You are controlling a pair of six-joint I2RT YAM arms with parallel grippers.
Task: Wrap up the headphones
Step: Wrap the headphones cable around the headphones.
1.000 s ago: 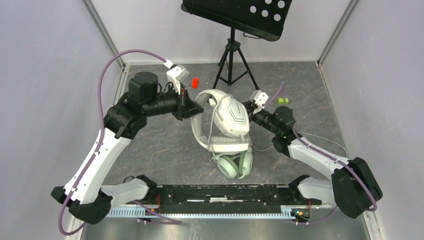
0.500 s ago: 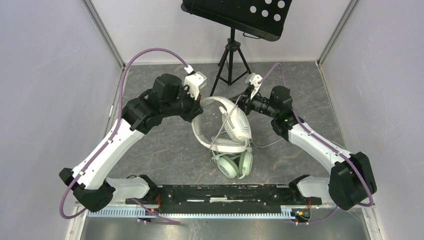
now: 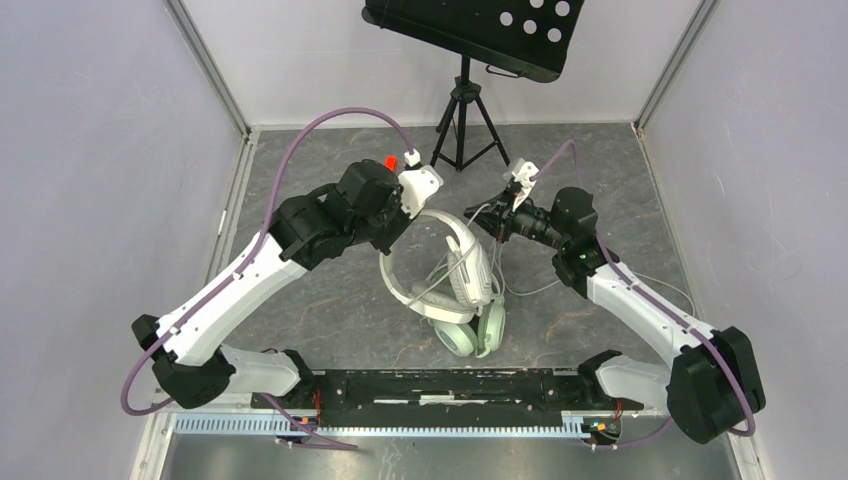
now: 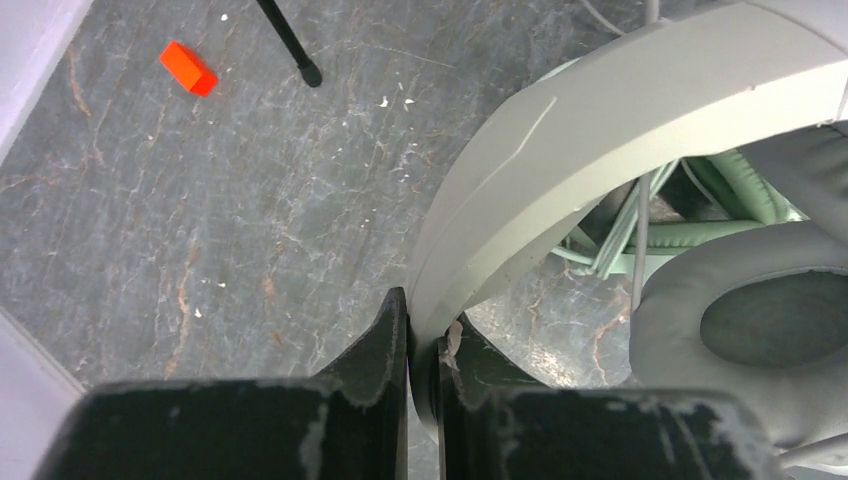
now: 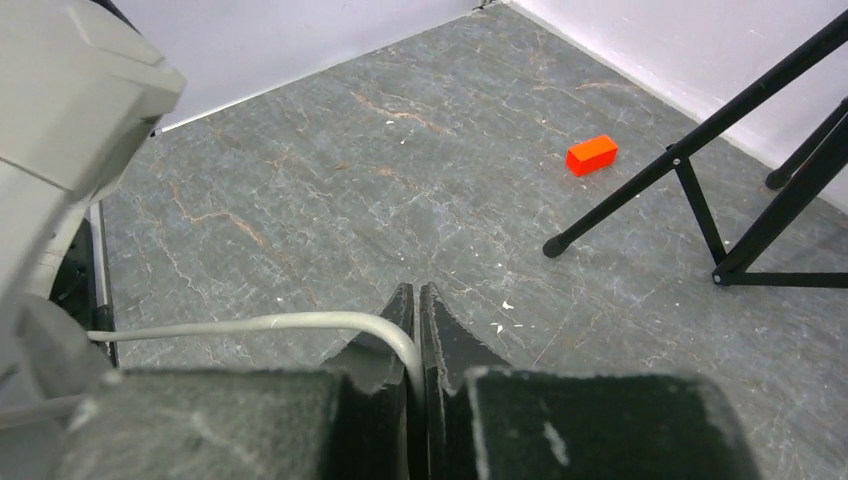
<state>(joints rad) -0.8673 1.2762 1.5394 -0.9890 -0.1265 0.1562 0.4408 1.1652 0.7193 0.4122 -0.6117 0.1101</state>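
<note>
Over the last second the left gripper has come down and turned and the right gripper has stayed about where it was. The white-grey headset (image 3: 466, 268) has turned with the left one, so its chevron-marked earcup now shows nearly edge-on instead of broadside. The left gripper (image 4: 421, 322) is clamped tight on this headset's headband (image 4: 610, 120), the pale band rising from between the two dark fingers and arching off to the right in the left wrist view. From above, the left gripper (image 3: 402, 218) sits at the far left of the band, and the earcups hang nearer the arm bases. The right gripper (image 5: 417, 302) is pinched shut on a thin pale cable (image 5: 250, 324), which curves out of its fingertips and runs left. In the overhead view the right gripper (image 3: 480, 220) is just beyond the earcup, apart from it, with the cable strung between them. The mint-green headset (image 3: 468, 335) lies on the table under and just in front of the white-grey one, clear of it; its green band shows through the raised headband. A small red block (image 3: 390, 162) lies on the far side, near the tripod (image 3: 462, 125).
</note>
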